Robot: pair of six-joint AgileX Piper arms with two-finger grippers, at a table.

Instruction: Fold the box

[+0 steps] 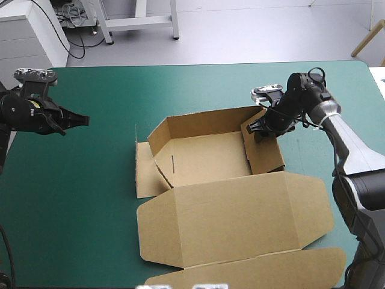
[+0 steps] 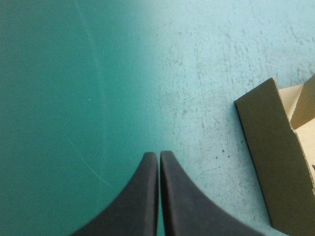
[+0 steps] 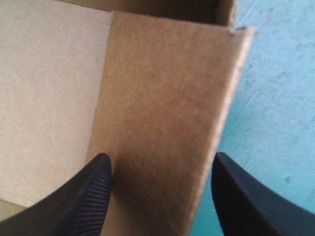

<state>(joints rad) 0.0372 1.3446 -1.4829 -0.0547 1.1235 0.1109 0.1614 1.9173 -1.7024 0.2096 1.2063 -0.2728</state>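
The brown box (image 1: pixel 204 159) stands mid-table as an open tray with its back and side walls raised. Its lid (image 1: pixel 234 220) lies flat toward the front edge. My right gripper (image 1: pixel 260 131) is open astride the far end of the tray's right wall (image 1: pixel 266 152). In the right wrist view this gripper (image 3: pixel 161 157) has one finger over the tray floor (image 3: pixel 49 88) and the other outside over the cover, with the wall (image 3: pixel 167 98) between them. My left gripper (image 1: pixel 86 121) hovers shut at the far left, well clear of the box. In the left wrist view the gripper (image 2: pixel 158 155) has a box corner (image 2: pixel 275 162) ahead and to one side.
A flat brown flap (image 1: pixel 144 174) juts from the tray's left side onto the teal-green cover (image 1: pixel 78 198). The lid's tuck flap (image 1: pixel 252 271) reaches the table's front edge. Bare cover lies between my left gripper and the box.
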